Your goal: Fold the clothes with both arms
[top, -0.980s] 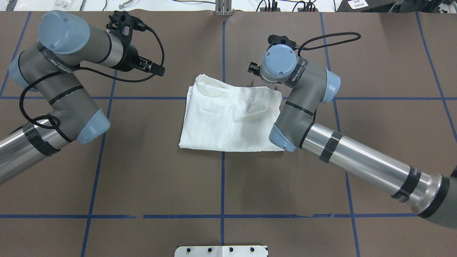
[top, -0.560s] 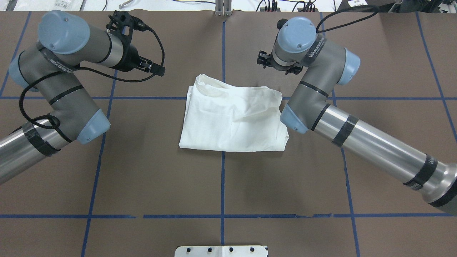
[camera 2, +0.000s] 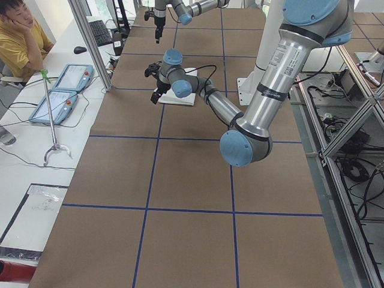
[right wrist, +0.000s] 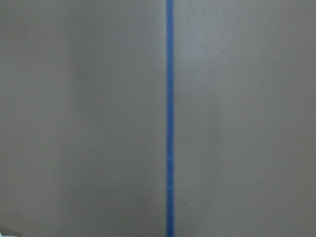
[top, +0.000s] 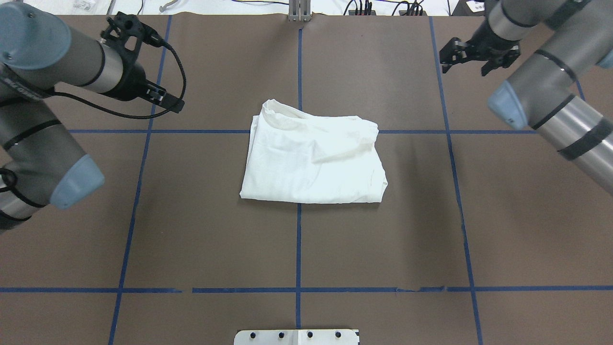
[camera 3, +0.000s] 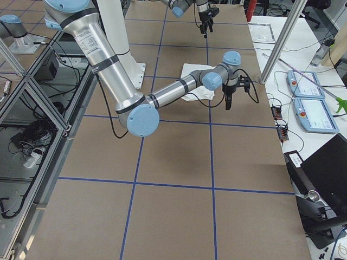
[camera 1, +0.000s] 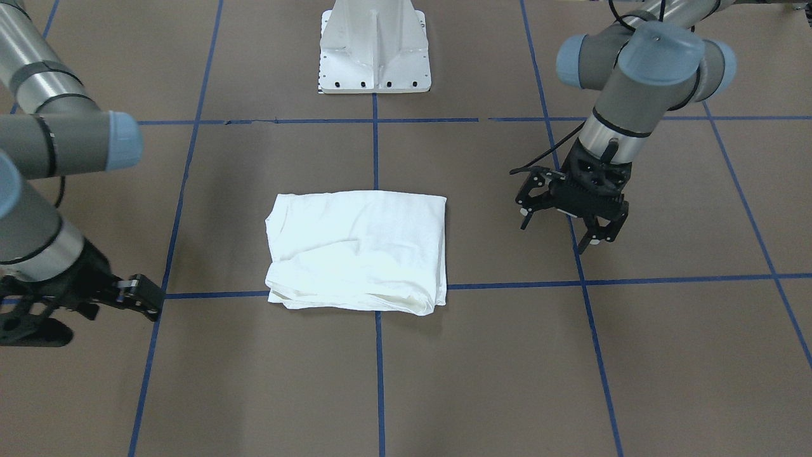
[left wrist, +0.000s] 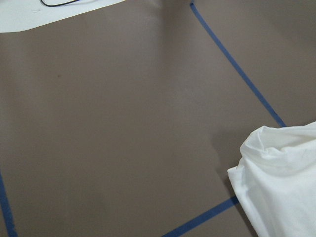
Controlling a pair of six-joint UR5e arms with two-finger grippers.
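Shirt (top: 311, 160) of soft white cotton lies folded in a rough rectangle at the middle of the table (top: 215, 239), over the place where two blue tape lines (top: 298, 249) cross. The side that shows is plain white, with shallow wrinkles and one long crease across it. At its far left corner in the overhead view the cloth is bunched in a thicker, rolled fold.

On the left of that view stands the left arm (top: 43, 139), made of smooth silver-grey tubes with light-blue rounded caps on the joints. A dark band on it carries small white letters, which I cannot read. A thin black cable (top: 178, 72) loops around its wrist. The left gripper (camera 1: 558, 230) is black, with two angular fingers spread wide and nothing between them. It hangs above the table, well apart from the shirt.

The table cover is matt brown and the tape divides it in big squares. A white metal pedestal base (camera 1: 374, 44) with a row of small bolt holes stands at the robot's side.

On the right, the right arm (top: 560, 110) has black tape rings around its shiny tube. The right gripper (top: 463, 69) is also spread open and empty, at the far right of the table, away from the shirt.
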